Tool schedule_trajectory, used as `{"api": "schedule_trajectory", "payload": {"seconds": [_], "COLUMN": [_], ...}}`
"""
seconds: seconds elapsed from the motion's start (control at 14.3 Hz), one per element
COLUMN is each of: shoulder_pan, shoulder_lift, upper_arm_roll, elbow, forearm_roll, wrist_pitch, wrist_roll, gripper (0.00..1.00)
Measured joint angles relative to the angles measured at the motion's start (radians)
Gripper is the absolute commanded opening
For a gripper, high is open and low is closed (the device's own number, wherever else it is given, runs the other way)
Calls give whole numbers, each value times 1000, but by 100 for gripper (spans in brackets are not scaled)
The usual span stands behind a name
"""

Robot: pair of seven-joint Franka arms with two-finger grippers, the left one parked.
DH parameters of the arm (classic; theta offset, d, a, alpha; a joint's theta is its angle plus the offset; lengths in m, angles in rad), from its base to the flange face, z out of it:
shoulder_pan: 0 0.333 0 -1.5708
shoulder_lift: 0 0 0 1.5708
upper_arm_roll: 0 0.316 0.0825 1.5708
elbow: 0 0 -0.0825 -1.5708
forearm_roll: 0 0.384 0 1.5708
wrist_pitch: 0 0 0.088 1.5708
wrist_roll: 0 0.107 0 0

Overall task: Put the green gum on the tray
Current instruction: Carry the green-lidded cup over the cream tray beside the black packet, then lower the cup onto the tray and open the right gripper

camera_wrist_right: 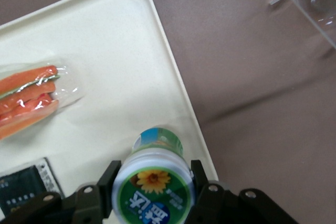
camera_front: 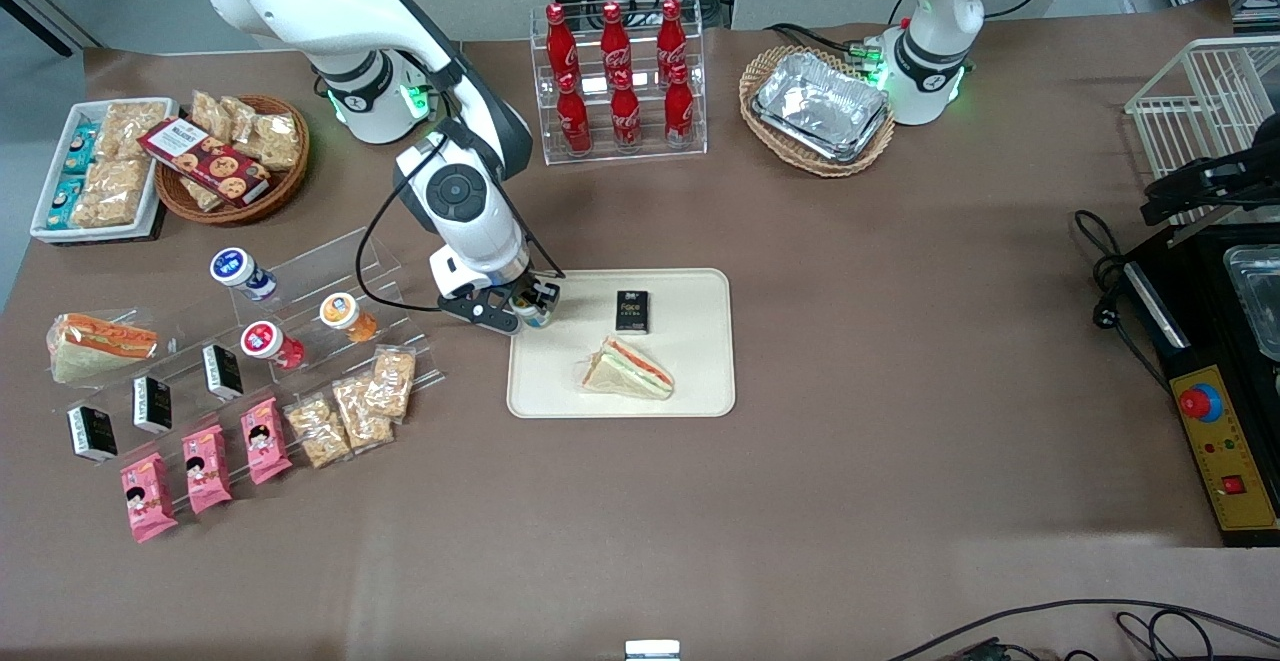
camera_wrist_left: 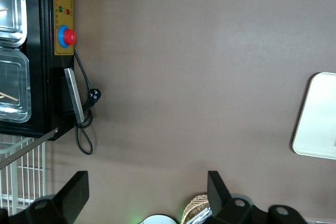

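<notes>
End effector (camera_front: 530,308) (camera_wrist_right: 153,192) clamped on green gum (camera_wrist_right: 153,184) (camera_front: 532,313), fingers (camera_wrist_right: 107,182) pressing both sides of lid. Bottle upright, held over tray (camera_front: 690,381) (camera_wrist_right: 105,51) just inside rim at working arm's end. On tray: wrapped sandwich (camera_front: 628,369) (camera_wrist_right: 26,98), black box (camera_front: 632,311) (camera_wrist_right: 21,184). Tray on brown tabletop (camera_front: 900,341).

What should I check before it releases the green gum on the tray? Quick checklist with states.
1. Grip: gripper shut on the green gum, a finger on each side: ok.
2. Position: bottle is over the tray, inside the rim near a corner: ok.
3. Landing spot: bare tray surface beneath the bottle; sandwich and black box lie apart from it: ok.
4. Bottle base touching the tray: cannot tell.
5. Margin to the rim: small, bottle sits close to the edge: cannot tell if enough.
</notes>
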Motion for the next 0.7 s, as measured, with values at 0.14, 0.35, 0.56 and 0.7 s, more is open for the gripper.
{"api": "schedule_trajectory", "payload": {"seconds": [0.14, 0.35, 0.56, 0.7], "shoulder_pan": [12, 29, 41, 42], "shoulder_lift": [19, 31, 47, 62], "upper_arm_roll": [0, 0, -1, -1], "elbow": [5, 10, 15, 27], "forearm_roll": [-3, -4, -48, -87], "wrist_pitch": [19, 26, 26, 28], "wrist_roll": [18, 46, 104, 157], "gripper": [14, 15, 16, 21]}}
